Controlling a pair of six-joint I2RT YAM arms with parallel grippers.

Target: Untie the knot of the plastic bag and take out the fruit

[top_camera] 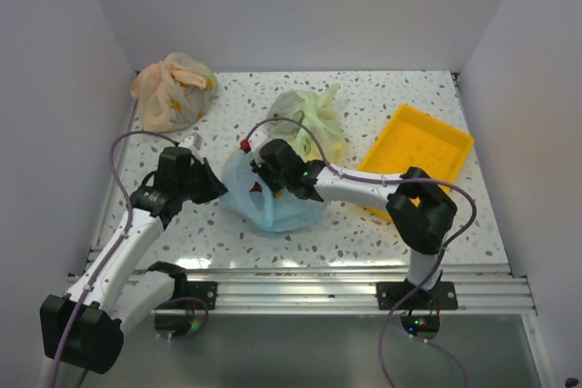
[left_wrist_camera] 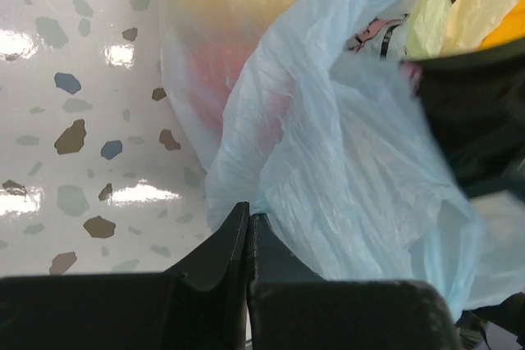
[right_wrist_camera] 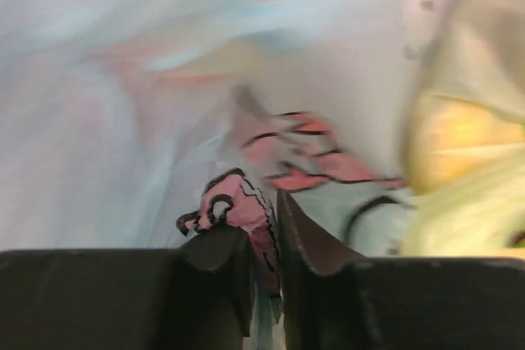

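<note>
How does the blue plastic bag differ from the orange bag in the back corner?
The plastic bag is light blue; the orange bag is pale orange. The plastic bag sits mid-table, pinched by the left fingers and right fingers; the orange bag lies untouched in the far left corner. Both are thin, crumpled, filled bags.

The left pincer, jaws together, sits against the crumpled plastic bag on the speckled table.
</note>
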